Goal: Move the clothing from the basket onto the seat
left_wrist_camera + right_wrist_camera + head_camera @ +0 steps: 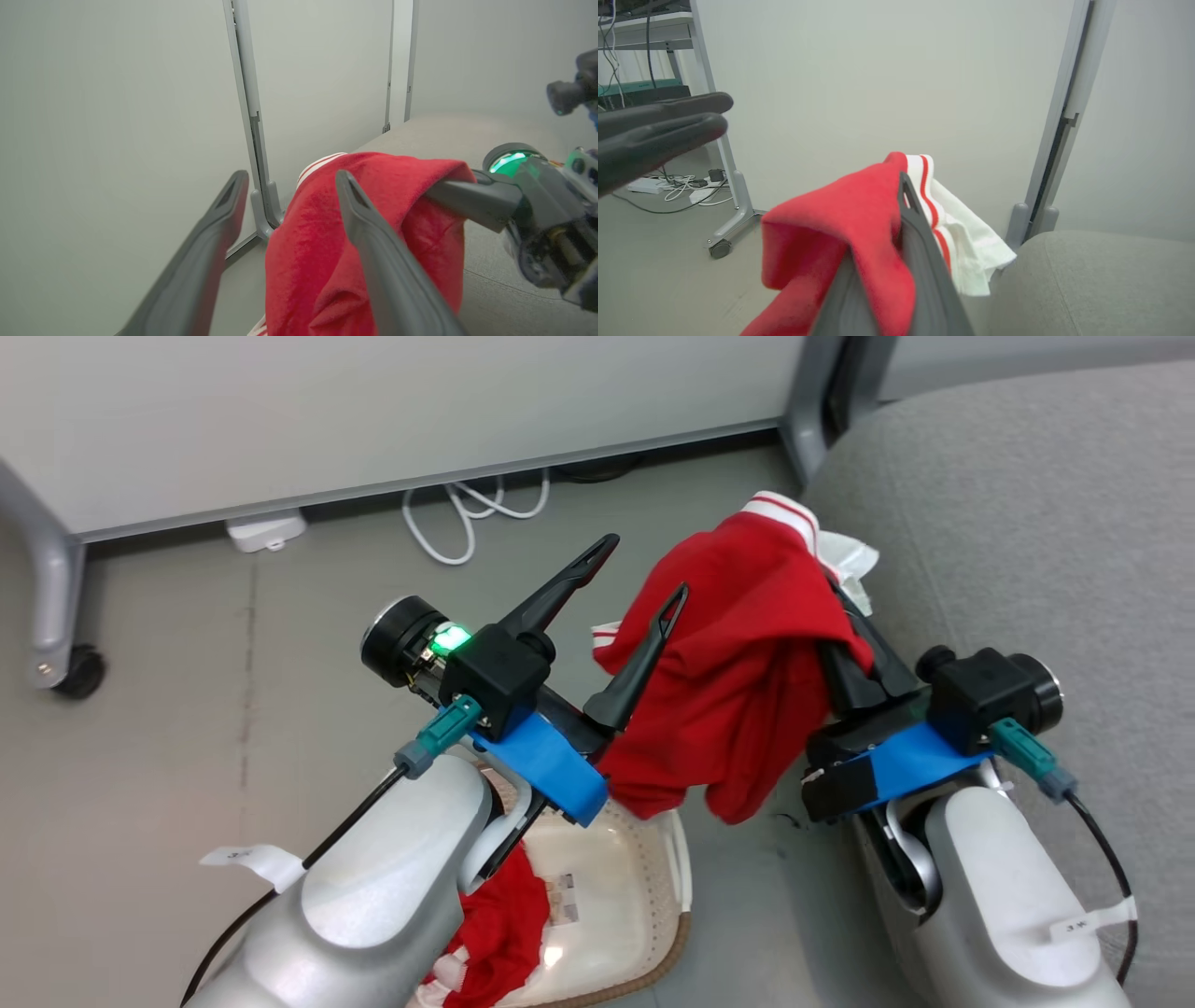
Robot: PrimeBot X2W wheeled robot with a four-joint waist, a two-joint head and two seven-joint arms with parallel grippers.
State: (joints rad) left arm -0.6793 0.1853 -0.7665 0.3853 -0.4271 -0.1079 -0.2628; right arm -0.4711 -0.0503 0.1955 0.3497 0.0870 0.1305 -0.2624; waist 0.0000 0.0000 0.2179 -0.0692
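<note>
One red garment (747, 653) with white striped trim hangs in the air beside the grey seat (1027, 523), draped over my right gripper (845, 616), which is shut on it. In the right wrist view the cloth (859, 219) covers one finger and leaves the other finger (920, 233) showing. My left gripper (644, 567) is open just left of the garment, and its right finger overlaps the cloth (317, 242). The second red garment (504, 915) lies in the cream basket (677, 933) on the floor under my left forearm.
A white cable (457, 518) and a power strip (266, 532) lie on the floor by the wall panel. A grey caster leg (56, 616) stands at far left. A partition post (808, 411) rises beside the seat's back corner.
</note>
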